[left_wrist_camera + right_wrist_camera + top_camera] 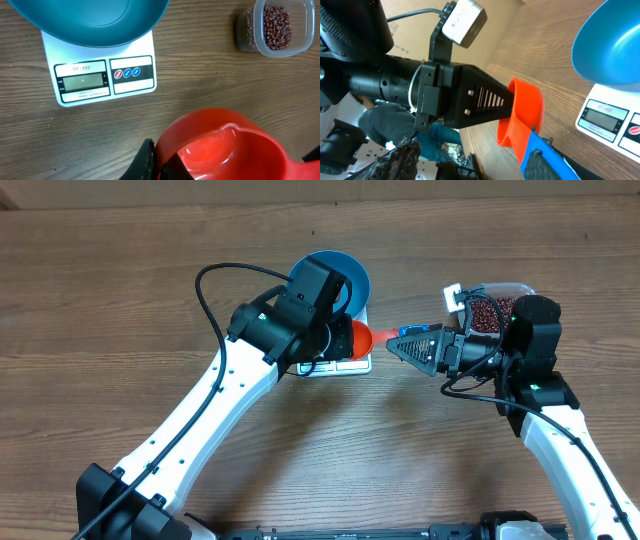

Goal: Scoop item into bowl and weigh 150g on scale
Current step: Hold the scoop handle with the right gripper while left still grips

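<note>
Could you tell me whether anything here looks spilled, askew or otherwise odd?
Nothing is spilled: the beans are all in their tub. Oddly, the scale shows a blank display with the empty bowl on it.

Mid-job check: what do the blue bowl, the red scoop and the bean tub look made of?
Round blue bowl: probably plastic, smooth, soft even sheen. Red measuring scoop: glossy moulded plastic, slightly translucent where light passes its floor. Clear rounded-rectangular tub: see-through plastic; the small dark red beans show through its wall.
</note>
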Robot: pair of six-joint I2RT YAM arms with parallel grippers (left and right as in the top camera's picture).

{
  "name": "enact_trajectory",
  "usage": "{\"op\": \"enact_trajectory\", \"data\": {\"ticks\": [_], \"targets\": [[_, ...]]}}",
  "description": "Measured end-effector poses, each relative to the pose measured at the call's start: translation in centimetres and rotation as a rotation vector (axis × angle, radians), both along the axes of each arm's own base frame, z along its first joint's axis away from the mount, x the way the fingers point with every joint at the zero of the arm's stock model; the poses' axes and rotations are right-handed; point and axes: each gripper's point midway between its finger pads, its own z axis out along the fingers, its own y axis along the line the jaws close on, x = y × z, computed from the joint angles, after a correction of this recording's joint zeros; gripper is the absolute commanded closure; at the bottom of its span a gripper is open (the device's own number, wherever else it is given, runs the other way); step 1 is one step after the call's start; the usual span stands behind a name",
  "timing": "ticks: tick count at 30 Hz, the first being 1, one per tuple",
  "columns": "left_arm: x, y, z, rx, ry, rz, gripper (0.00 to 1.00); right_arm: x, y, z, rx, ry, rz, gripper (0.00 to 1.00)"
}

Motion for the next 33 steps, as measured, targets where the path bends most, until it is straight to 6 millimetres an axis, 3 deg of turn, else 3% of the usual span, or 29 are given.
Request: {"op": "enact_trajectory", "data": {"ticks": [33], "targets": [[0.02,-0.48,0.22,-0.004,-0.025,-0.054,0.96,0.42,-0.15,-0.18,-0.013,-0.008,-0.025,0.37]]}}
